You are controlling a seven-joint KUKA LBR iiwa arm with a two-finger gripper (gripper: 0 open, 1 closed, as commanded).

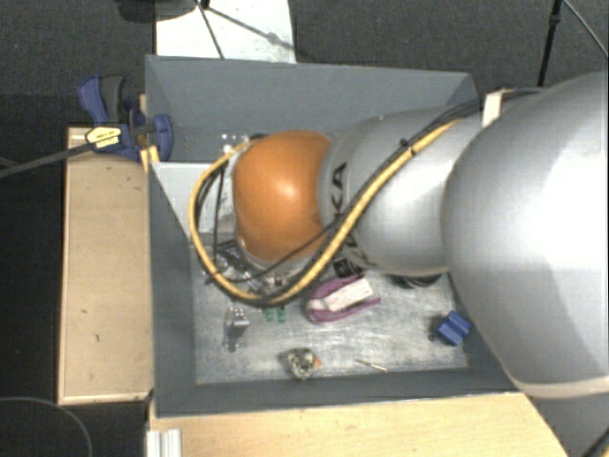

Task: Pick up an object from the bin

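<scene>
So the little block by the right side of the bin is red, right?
No, the little block by the right side of the bin is blue, not red. The camera view shows it.

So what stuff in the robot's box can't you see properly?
All in the camera view:
- Back part of the bin floor: hidden under the orange cover and the silver arm.
- Purple and white thing: its top end is tucked under the arm.
- Little round thing by the front wall: too small to name.
</scene>
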